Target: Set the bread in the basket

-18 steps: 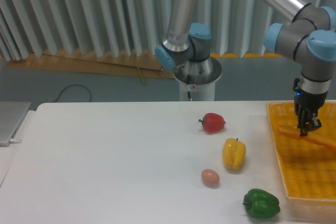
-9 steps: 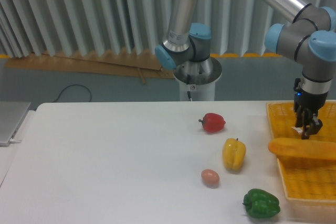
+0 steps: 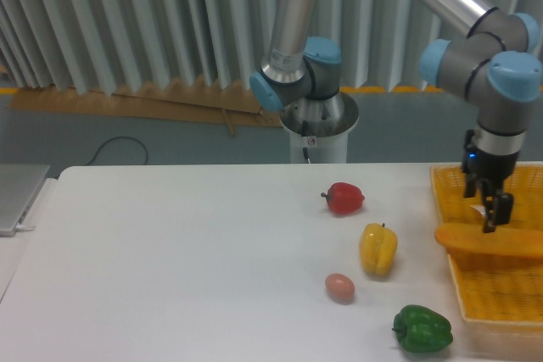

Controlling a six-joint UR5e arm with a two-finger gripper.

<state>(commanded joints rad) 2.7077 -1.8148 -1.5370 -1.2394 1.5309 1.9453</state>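
Bread (image 3: 492, 241) is lying across the left rim of the basket (image 3: 509, 294) now, one rounded end poking out over the table (image 3: 170, 260), the rest stretching off toward the right edge of the picture. A second ago it was hanging tilted in the pincer above the basket; half a second ago it had already dropped flat, and it is sitting in much the same spot since. The pincer (image 3: 489, 214) is lifting and drifting a little left, just above the loaf, and it looks empty; its fingers appear parted only a little, though they are small and dark here and I cannot tell for sure.

So the release seems done, but the loaf is perching on the wall rather than settling fully inside, and I would judge the task only roughly finished. It could tip either way.

Out on the table, outside the basket, a red pepper (image 3: 344, 197), a yellow pepper (image 3: 378, 248), an egg (image 3: 339, 287) and a green pepper (image 3: 422, 329) are sitting untouched.
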